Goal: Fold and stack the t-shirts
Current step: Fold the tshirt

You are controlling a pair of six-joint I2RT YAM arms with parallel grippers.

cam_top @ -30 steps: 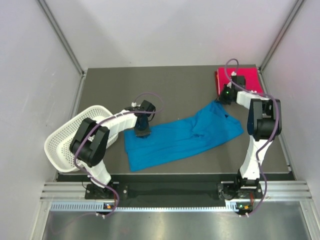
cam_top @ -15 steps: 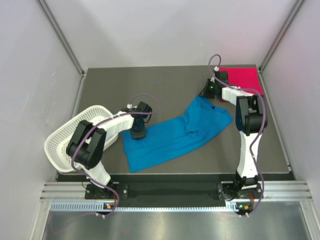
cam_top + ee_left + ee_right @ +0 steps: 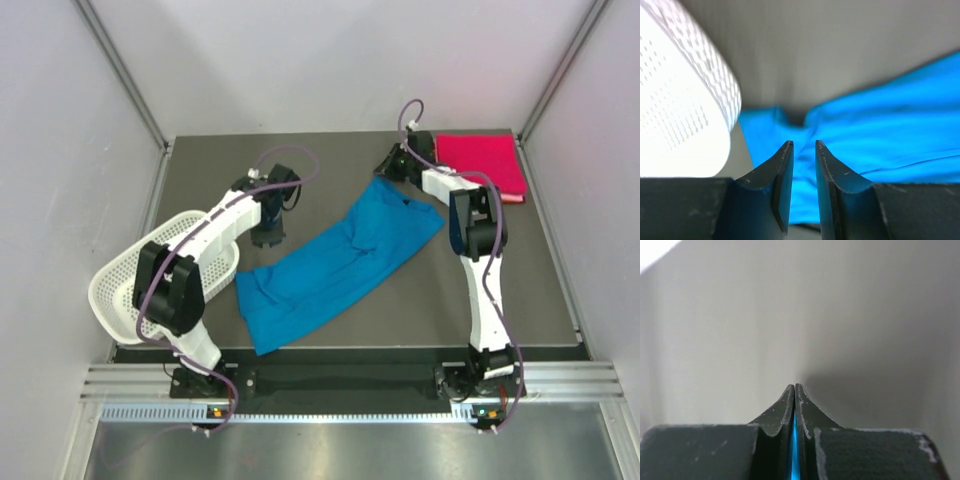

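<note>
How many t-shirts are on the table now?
2. The blue t-shirt lies spread mid-table, its far end in the right pincer; the pink t-shirt sits folded at the far right corner.

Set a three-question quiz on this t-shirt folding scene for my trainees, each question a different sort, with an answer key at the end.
1. True or false: the right hand is shut on the blue t-shirt.
2. Where does the pink-red t-shirt lie?
A. Draped over the blue t-shirt
B. At the far right corner of the table
C. In the middle of the table
3. Fill the gap: the white mesh basket sits at the table's ___ edge.

Key: 1 true; 2 B; 3 left.
</note>
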